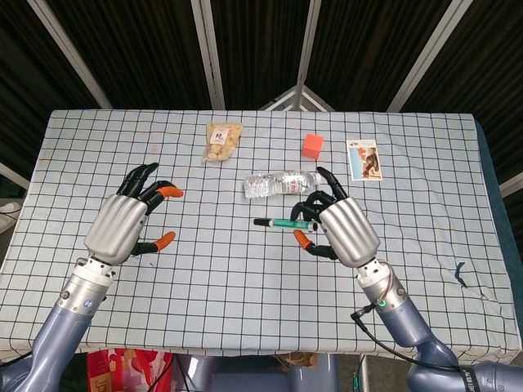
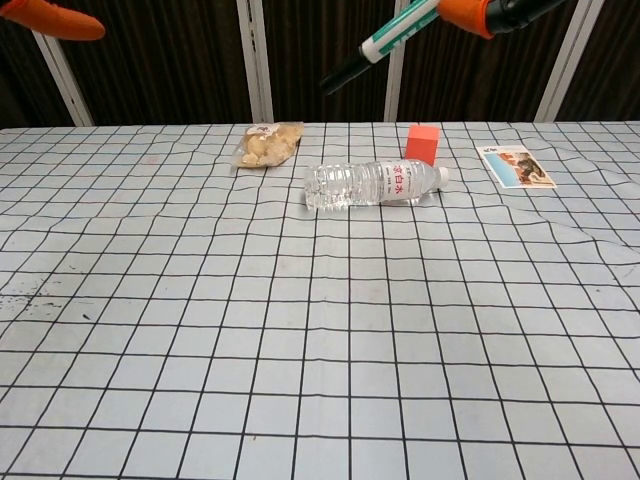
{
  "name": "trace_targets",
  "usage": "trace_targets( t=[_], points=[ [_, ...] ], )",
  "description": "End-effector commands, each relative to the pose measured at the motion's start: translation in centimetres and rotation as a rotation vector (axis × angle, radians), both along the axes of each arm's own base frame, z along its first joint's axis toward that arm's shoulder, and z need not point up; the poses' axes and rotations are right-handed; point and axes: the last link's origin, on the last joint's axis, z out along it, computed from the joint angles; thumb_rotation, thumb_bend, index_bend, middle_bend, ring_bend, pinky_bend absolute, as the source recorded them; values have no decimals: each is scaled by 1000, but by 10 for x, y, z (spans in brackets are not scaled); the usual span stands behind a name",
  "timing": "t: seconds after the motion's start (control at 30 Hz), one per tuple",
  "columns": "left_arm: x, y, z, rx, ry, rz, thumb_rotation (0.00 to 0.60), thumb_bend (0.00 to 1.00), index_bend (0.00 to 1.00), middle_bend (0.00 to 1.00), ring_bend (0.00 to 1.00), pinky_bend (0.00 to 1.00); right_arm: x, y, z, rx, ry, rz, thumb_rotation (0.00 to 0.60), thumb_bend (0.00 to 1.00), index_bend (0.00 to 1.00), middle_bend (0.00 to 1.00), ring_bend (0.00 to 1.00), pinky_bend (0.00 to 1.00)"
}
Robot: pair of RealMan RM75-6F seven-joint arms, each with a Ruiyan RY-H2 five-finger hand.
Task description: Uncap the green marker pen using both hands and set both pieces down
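My right hand (image 1: 339,229) holds the green marker pen (image 1: 282,222) above the table, right of centre. The pen's black end points left toward my other hand, and its right end shows between the fingers. In the chest view the pen (image 2: 385,43) slants down to the left at the top edge, pinched under an orange fingertip (image 2: 463,14). My left hand (image 1: 122,224) hovers at the left with its fingers apart and nothing in them. Only one of its orange fingertips (image 2: 48,17) shows in the chest view. A wide gap separates the two hands.
A clear water bottle (image 1: 280,183) lies on its side at mid table, just beyond the pen. Behind it are a snack bag (image 1: 223,140), an orange-red cube (image 1: 312,145) and a picture card (image 1: 364,158). The checked cloth (image 1: 245,278) covers the table.
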Motion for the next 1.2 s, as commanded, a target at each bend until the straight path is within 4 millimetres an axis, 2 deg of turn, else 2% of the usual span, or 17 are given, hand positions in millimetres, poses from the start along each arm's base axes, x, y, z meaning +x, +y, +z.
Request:
trace_targets(
  t=[0.03, 0.2, 0.57, 0.87, 1.2],
  points=[
    [18, 3, -2, 6, 29, -20, 600, 335, 305, 257, 0, 0, 7, -1, -6, 14, 3, 7, 600, 651, 814, 687, 417, 42],
    [31, 5, -9, 6, 59, -23, 600, 335, 305, 252, 0, 0, 17, -3, -11, 22, -6, 19, 600, 657, 817, 698, 429, 42],
    [25, 9, -24, 5, 109, 7, 600, 335, 304, 259, 0, 0, 20, -4, 1, 32, -137, -1, 600, 688, 846, 741, 466, 42],
    [33, 12, -35, -7, 54, -38, 600, 335, 304, 270, 0, 0, 24, -4, 9, 46, -181, 1, 600, 694, 846, 741, 466, 42],
    [48, 13, -42, 16, -4, -93, 600, 335, 311, 290, 0, 0, 41, 1, 2, 81, -203, 37, 600, 693, 871, 741, 466, 43]
  ],
)
